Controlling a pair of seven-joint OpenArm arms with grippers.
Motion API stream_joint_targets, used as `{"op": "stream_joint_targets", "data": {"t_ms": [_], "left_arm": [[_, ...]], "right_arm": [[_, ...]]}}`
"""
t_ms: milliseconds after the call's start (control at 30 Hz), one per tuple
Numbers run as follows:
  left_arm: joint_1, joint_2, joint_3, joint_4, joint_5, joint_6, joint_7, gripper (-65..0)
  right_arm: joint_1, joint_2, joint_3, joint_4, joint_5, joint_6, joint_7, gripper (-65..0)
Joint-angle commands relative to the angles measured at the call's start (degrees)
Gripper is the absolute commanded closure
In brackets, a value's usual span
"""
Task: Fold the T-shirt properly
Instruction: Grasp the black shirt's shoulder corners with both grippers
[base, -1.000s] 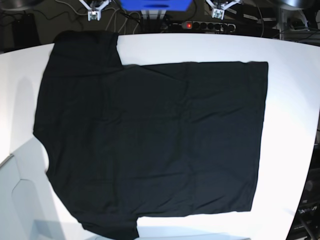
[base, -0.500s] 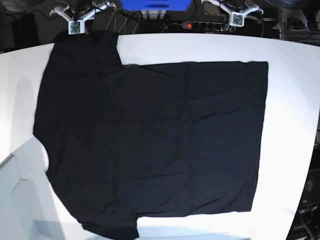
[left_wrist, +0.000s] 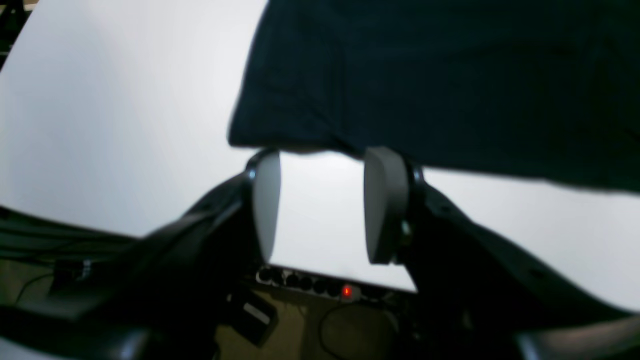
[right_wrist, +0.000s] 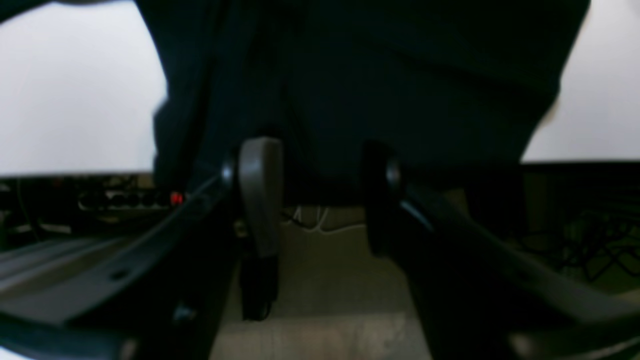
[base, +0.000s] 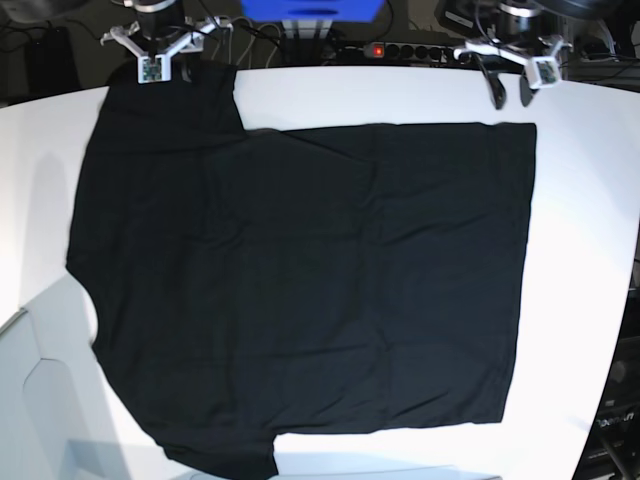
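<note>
In the left wrist view, the left gripper (left_wrist: 322, 205) stood part open and empty, just short of the T-shirt (left_wrist: 450, 80) hem corner. In the right wrist view, the right gripper (right_wrist: 320, 195) gaped empty at the sleeve edge. The base view showed the shirt flat on the table (base: 590, 160); the reach-in step seemed underway, and next each needed an edge pinched.

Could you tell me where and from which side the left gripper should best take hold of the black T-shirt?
Probably the bottom-hem corner of the flat black cloth T-shirt nearest the left gripper, approached from the white table's far edge. That corner lies as a free edge just ahead of the open jaws, so a low pinch over the hem looks easiest.
</note>
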Motion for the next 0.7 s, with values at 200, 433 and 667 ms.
{"op": "stream_joint_targets", "data": {"t_ms": [200,433,667], "left_arm": [[-4.7,-0.5,-5.2,-0.1,-4.7,0.2,-1.3,-35.3],[-14.0,-0.5,-6.6,-11.4,-4.8,0.2,-1.3,-35.8],[-19.2,-0.5,-6.3,-18.9,-4.8,0.2,-1.3,-35.8]], "right_arm": [[0.6,0.2,0.8,1.0,0.0,0.1,0.7,-28.5],[2.1,0.1,5.6,1.0,0.0,0.1,0.5,-28.7],[2.4,0.0,8.5,0.9,0.0,0.2,0.5,-28.8]]}}
